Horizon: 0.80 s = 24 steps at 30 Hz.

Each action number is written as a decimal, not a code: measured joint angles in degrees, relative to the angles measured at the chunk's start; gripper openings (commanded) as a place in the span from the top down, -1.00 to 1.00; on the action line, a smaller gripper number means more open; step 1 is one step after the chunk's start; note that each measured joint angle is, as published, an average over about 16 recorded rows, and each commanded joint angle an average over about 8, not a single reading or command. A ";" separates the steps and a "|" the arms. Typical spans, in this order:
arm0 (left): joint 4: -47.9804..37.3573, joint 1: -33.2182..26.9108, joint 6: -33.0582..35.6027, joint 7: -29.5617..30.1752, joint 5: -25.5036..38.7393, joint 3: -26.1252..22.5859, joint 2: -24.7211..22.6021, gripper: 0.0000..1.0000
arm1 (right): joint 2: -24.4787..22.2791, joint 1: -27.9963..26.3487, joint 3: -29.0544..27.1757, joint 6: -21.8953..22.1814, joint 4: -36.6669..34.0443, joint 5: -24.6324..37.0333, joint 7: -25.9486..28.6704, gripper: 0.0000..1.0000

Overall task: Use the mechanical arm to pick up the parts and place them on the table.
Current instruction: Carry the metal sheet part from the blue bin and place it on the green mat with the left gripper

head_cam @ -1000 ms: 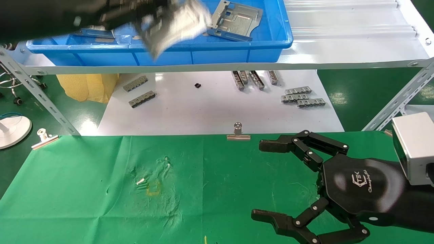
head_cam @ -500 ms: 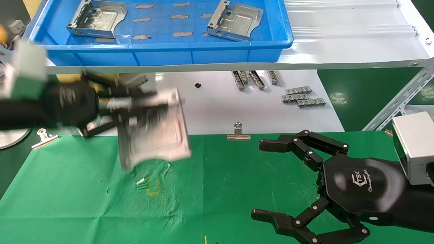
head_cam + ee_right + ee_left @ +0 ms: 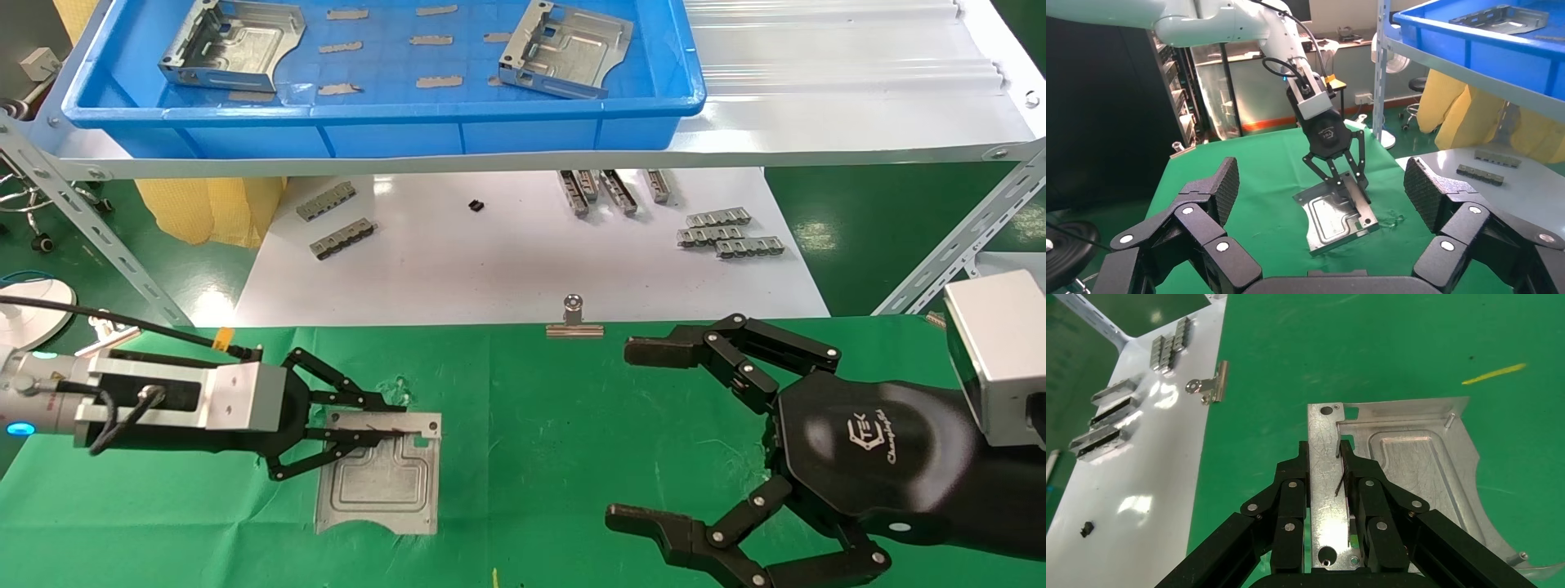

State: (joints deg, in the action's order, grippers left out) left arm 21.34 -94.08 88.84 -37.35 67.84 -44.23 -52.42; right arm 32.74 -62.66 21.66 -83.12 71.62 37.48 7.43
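My left gripper (image 3: 392,420) is shut on the upturned edge of a silver-grey part (image 3: 380,486), low over the left half of the green table (image 3: 572,425). I cannot tell whether the part's held edge is slightly raised off the cloth. The left wrist view shows the fingers (image 3: 1294,478) clamping that edge strip of the part (image 3: 1413,471). Two more parts (image 3: 233,41) (image 3: 568,49) lie in the blue tray (image 3: 384,110). My right gripper (image 3: 625,433) is open and empty over the table's right side. From its wrist view the held part (image 3: 1333,217) shows ahead.
The blue tray sits on a white shelf above the table's far edge, with slanted metal struts (image 3: 90,229) at both sides. Small grey strips (image 3: 727,233) lie on the white sheet (image 3: 507,261) beyond the table. A silver clip (image 3: 574,322) holds the cloth's far edge.
My left gripper has carried the part from the blue tray down and toward me, to the green cloth area. The right arm has not moved.
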 measured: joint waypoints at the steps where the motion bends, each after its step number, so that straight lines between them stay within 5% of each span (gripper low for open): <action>1: -1.06 -0.13 -0.13 -1.17 0.33 -0.22 -0.40 1.00 | 0.00 0.00 0.00 0.00 0.00 0.00 0.00 -1.00; 4: -3.97 -0.65 -0.54 -4.24 1.28 -0.84 -1.47 0.93 | 0.00 0.00 0.00 0.00 0.00 0.00 0.00 -1.00; 12: -10.50 -1.83 -2.05 -9.69 2.73 -1.65 -3.71 -1.00 | 0.00 0.00 0.00 0.00 0.00 0.00 0.00 -1.00; 24: -17.03 -3.11 -1.15 -10.46 1.67 -0.92 -5.94 -1.00 | 0.00 0.00 0.01 0.00 0.00 0.00 0.00 -1.00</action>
State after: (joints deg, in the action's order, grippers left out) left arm 4.31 -97.19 87.69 -47.82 69.51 -45.16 -58.37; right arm 32.74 -62.66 21.66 -83.11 71.62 37.48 7.43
